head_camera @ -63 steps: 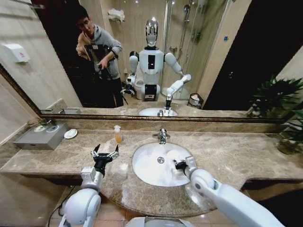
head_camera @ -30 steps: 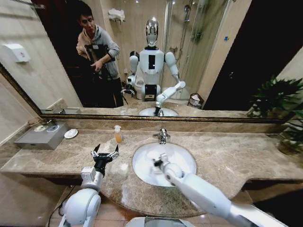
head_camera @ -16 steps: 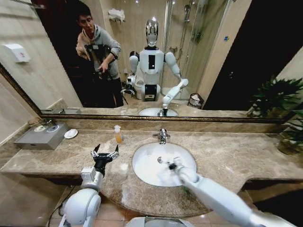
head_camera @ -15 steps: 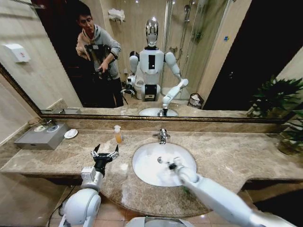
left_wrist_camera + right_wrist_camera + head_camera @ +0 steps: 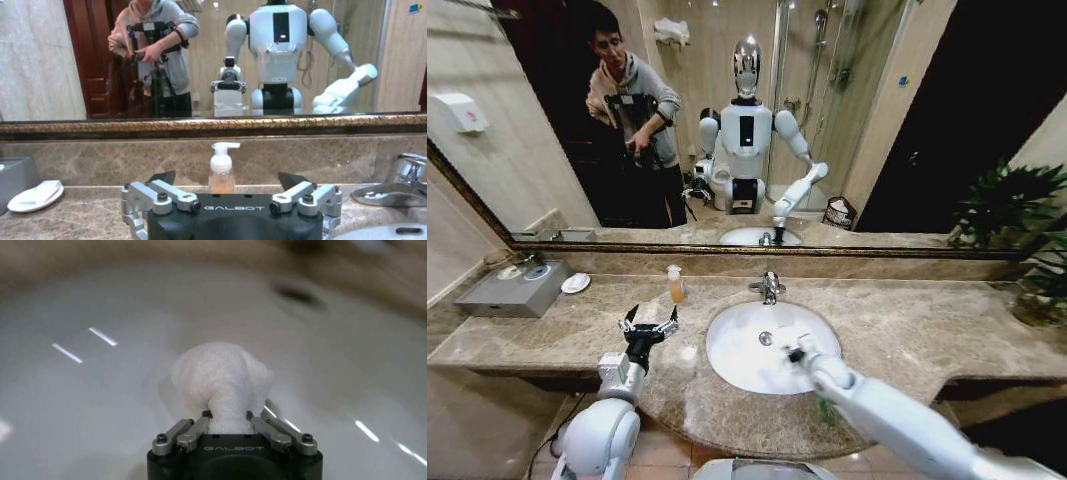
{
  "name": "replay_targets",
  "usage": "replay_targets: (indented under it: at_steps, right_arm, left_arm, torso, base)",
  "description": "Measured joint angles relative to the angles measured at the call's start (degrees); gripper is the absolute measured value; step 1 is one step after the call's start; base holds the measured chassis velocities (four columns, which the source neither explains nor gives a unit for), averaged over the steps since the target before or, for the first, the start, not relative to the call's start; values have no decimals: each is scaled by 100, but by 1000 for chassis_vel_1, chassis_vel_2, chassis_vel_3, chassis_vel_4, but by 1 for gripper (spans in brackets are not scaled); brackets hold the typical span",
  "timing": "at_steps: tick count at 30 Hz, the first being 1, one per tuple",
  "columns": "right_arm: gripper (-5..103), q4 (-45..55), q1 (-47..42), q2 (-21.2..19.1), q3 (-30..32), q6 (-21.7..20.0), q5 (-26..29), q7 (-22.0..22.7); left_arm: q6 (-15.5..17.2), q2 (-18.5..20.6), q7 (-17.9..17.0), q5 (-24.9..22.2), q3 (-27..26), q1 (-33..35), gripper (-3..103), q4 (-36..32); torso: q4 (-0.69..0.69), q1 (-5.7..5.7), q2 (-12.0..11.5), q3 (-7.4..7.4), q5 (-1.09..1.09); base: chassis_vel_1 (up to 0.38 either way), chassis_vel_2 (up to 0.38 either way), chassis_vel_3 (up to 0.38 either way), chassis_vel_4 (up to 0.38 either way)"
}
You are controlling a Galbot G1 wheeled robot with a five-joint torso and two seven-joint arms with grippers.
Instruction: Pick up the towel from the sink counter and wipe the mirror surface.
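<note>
Over the basin [image 5: 727, 345] at lower centre of the head view, the right claw [image 5: 793, 353] sits just right of the drain; earlier it was slightly further right, then further left over the bowl and half a second ago barely left of where it is now, so the arm is sweeping back and forth. Left claw [image 5: 649, 326] is unchanged at lower left over the counter [image 5: 557, 325], fingers spread wide, nothing in them. Mirror surface [image 5: 907, 120] fills the upper frame, nothing touching it. Left wrist view: left claw [image 5: 230, 196] splayed open at the bottom edge, soap pump bottle [image 5: 222, 170] just behind it, faucet [image 5: 400, 180] at far right, mirror [image 5: 67, 60] above. Right wrist view: right claw [image 5: 227, 422] closed narrow on the towel [image 5: 223, 382], which bunches up out of the fingers above the white basin [image 5: 87, 405], drain [image 5: 297, 292] at upper right. My read: grasp is done, the towel is in the claw but low in the sink; lift and reach to the mirror are not yet done.
</note>
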Motion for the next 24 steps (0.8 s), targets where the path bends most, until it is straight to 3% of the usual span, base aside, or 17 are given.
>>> replay_targets:
  at_steps: [4, 8, 13, 14, 15, 19, 24]
  right_arm:
    - [17, -158, 289, 438, -177, 346, 346, -129]
    - [17, -208, 227, 406, -130, 135, 389, 86]
    - [17, -64, -227, -368, 281, -317, 55, 320]
    - [17, 52, -378, -712, 473, -500, -31, 336]
    - [17, 52, -378, -712, 473, -500, -31, 336]
    - [17, 386, -602, -1547, 943, -706, -454, 231]
    - [17, 509, -729, -1848, 1139, -718, -632, -43]
  left_arm:
    - [0, 0, 0, 0, 0, 0, 100, 0]
    - [0, 0, 0, 0, 0, 0, 100, 0]
    - [0, 0, 0, 0, 0, 0, 100, 0]
    - [0, 0, 0, 0, 0, 0, 100, 0]
    - [0, 0, 0, 0, 0, 0, 100, 0]
    - [0, 0, 0, 0, 0, 0, 100, 0]
    - [0, 0, 0, 0, 0, 0, 100, 0]
  torso:
    - [1, 0, 0, 0, 1]
    - [-1, 0, 0, 0, 2]
    - [-8, 0, 0, 0, 2]
    - [-6, 0, 0, 0, 5]
    - [-6, 0, 0, 0, 5]
    - [-2, -1, 0, -1, 4]
    - [2, -1, 1, -1, 4]
  base:
    - [0, 0, 0, 0]
    - [0, 0, 0, 0]
    - [0, 0, 0, 0]
    - [0, 0, 0, 0]
    - [0, 0, 0, 0]
    - [0, 0, 0, 0]
    - [0, 0, 0, 0]
